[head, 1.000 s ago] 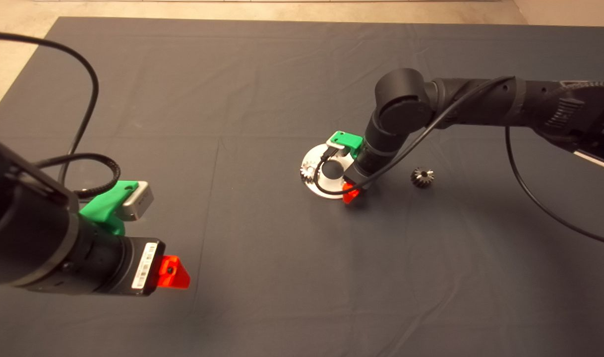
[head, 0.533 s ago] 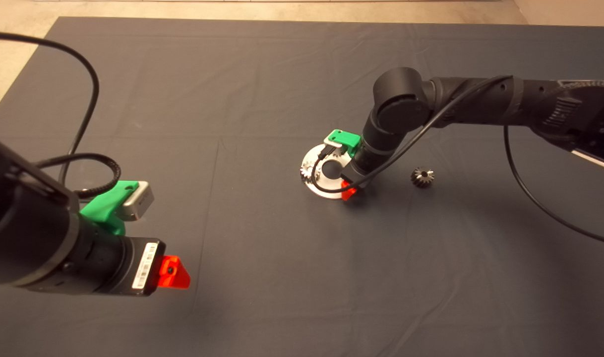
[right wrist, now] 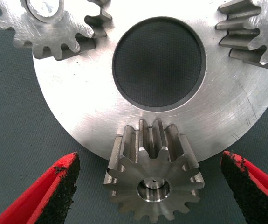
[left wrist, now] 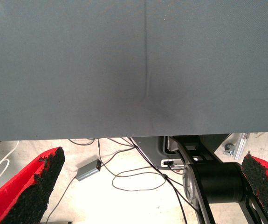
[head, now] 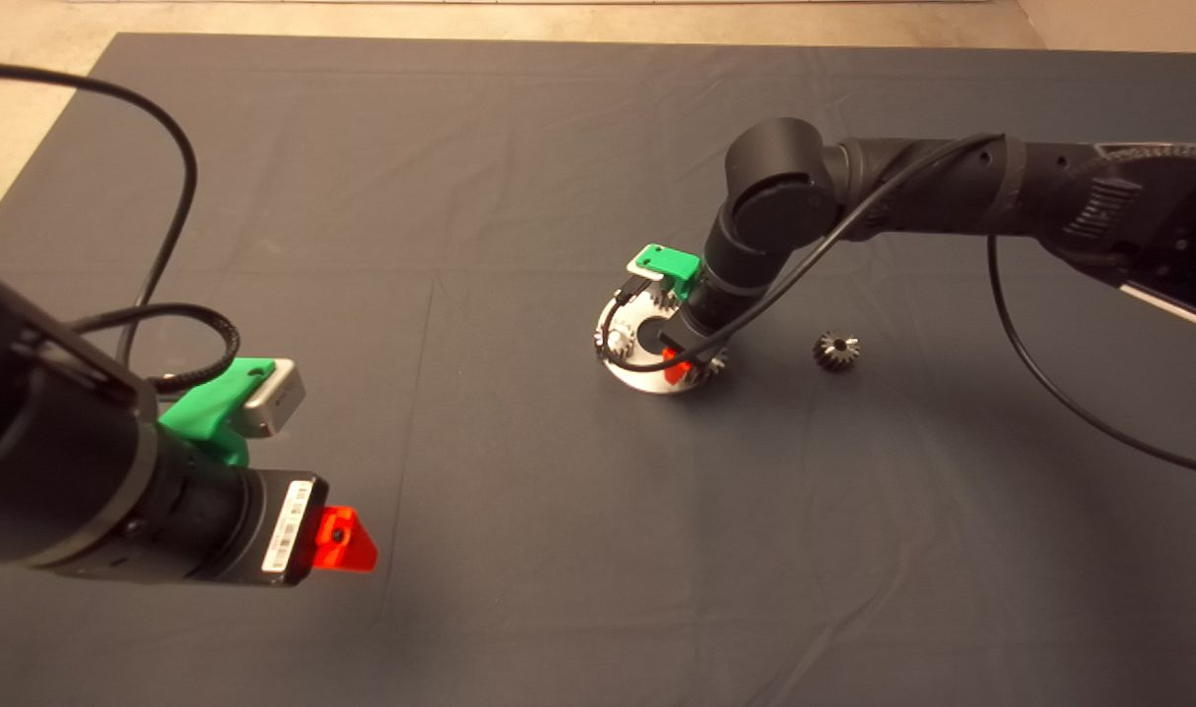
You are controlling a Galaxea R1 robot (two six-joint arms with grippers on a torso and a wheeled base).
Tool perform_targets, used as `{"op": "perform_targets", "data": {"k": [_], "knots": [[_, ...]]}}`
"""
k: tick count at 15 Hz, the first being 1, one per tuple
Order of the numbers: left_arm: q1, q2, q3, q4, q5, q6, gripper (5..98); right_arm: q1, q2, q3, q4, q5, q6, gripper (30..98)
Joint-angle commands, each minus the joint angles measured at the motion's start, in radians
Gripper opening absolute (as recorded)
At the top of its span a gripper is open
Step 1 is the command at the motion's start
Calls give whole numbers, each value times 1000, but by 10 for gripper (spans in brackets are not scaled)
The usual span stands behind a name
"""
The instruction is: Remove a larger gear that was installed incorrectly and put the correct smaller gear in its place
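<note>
Larger gear (right wrist: 154,186) shiny silver, straight teeth, between open right tool (right wrist: 154,193) fingers.

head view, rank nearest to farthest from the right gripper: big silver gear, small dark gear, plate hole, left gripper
1. big silver gear, between the right gripper fingers
2. plate hole, just beside
3. small dark gear, off the plate, picture right
4. left gripper, far lower left
</note>
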Motion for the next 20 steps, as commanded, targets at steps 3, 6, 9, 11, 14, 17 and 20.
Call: {"op": "perform_targets", "data": {"k": [3, 6, 9, 11, 14, 17, 20], "knots": [[-11, 2, 12, -18, 85, -7, 982, 27, 0, 0, -24, -7, 2, 803], [-9, 3, 11, -18, 87, -3, 982, 27, 1, 2, -22, -10, 4, 803], [-9, 3, 11, -17, 87, -1, 982, 27, -2, 2, -22, -28, 2, 803], [-9, 3, 11, -17, 87, -1, 982, 27, -2, 2, -22, -30, 1, 804], [-11, 3, 11, -17, 87, -1, 982, 27, 0, 2, -22, -34, -1, 803], [-9, 3, 11, -17, 87, -1, 982, 24, 1, 5, -20, -34, -1, 803], [-9, 3, 11, -18, 87, -1, 982, 22, -1, 5, -20, -37, -2, 803]]}}
